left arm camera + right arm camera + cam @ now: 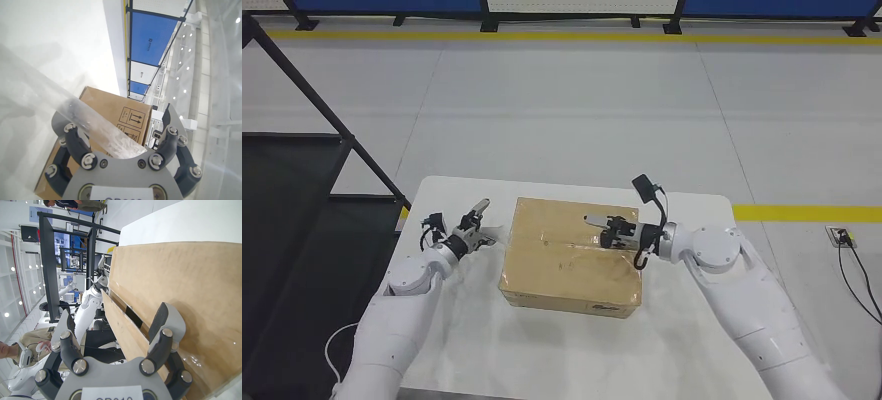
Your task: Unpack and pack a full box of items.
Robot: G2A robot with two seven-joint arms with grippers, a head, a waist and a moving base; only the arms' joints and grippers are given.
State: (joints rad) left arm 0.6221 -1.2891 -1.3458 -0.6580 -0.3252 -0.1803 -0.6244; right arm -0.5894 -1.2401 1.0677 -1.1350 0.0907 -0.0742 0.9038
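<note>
A closed brown cardboard box (572, 262) stands in the middle of the white table (682, 330). Above the right part of its top, near the centre seam, my right gripper (600, 222) is open. In the right wrist view the right gripper (115, 311) straddles the edge of one top flap (121, 328). That flap is lifted slightly, with a dark gap (135, 317) beside it. My left gripper (477, 222) hangs just left of the box, open. A strip of clear tape (90, 117) lies across the left gripper (113, 113), crumpled at the palm, with the box (113, 109) behind it.
A black metal frame (332, 125) and a dark panel stand off the table's left side. Bare table shows in front of the box and on both sides. The table's far edge lies just behind the box.
</note>
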